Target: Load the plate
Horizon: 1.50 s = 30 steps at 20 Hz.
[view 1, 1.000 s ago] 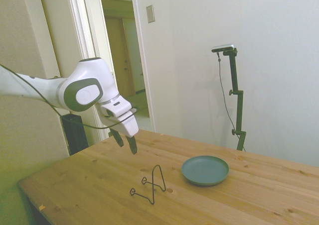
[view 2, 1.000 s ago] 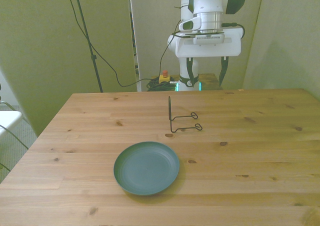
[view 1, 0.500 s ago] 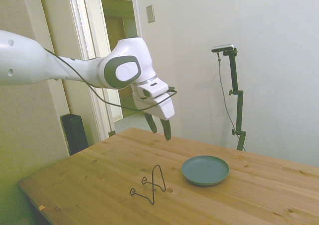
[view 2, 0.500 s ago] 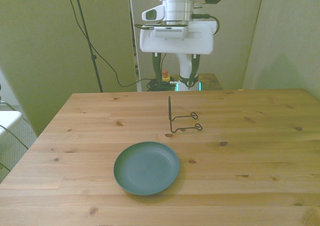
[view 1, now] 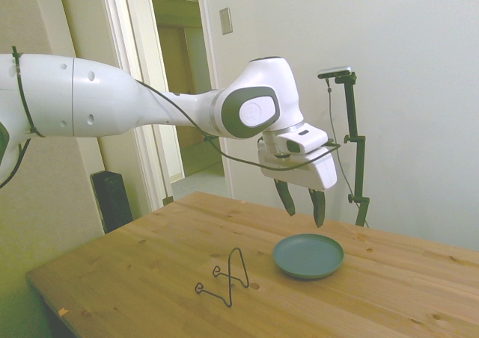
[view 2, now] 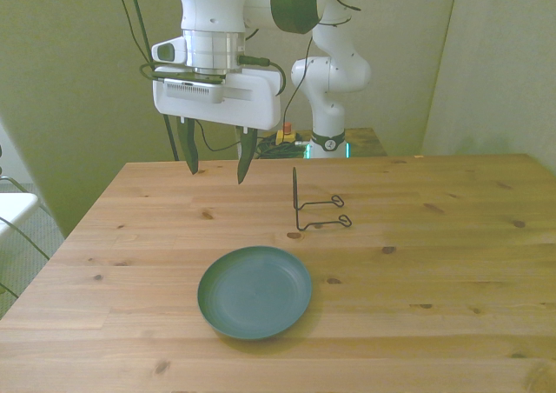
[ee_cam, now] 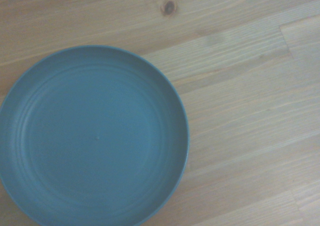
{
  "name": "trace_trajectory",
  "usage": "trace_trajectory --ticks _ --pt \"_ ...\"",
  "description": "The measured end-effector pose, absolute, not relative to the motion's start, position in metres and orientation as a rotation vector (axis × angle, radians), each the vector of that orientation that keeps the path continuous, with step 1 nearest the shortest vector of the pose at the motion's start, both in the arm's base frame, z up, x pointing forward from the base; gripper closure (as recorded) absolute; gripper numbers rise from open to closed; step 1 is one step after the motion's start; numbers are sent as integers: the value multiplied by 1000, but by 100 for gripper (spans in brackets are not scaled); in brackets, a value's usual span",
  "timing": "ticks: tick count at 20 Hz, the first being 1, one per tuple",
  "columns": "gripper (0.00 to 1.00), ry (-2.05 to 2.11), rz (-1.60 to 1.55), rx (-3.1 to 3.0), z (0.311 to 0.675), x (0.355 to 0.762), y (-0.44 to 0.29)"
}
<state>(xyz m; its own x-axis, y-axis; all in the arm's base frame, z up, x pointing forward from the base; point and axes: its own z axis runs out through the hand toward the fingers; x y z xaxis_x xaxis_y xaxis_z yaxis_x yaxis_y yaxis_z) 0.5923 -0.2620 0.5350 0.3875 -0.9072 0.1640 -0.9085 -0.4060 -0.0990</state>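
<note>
The plate (view 2: 254, 290) lies flat on the table (view 2: 452, 236), with the wire stand (view 2: 314, 206) at its 1 o'clock in the front view. The gripper (view 2: 217, 160) hangs high above, fingers wide apart and holding nothing. Come down slowly over one rim and pinch it firmly so it won't slip.

Pale walls, an open doorway (view 1: 183, 91), and a wooden table (view 1: 150, 278).

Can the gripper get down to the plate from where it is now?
Probably yes. The gripper hangs open above the plate, which lies flat and bare on the table. The wire stand sits apart to one side, so nothing blocks the descent.
</note>
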Motion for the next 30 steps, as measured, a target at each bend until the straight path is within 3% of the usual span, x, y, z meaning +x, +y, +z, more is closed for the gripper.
trace_trajectory --ticks 4,15,20,23,30 --pt "0 -1783 179 2587 530 591 -282" --pt "0 -1846 100 2677 489 640 -364" --pt "0 -1738 106 2825 440 641 -400" --pt "0 -1728 98 2866 413 652 -395" --pt "0 -1749 101 2935 392 676 -362"
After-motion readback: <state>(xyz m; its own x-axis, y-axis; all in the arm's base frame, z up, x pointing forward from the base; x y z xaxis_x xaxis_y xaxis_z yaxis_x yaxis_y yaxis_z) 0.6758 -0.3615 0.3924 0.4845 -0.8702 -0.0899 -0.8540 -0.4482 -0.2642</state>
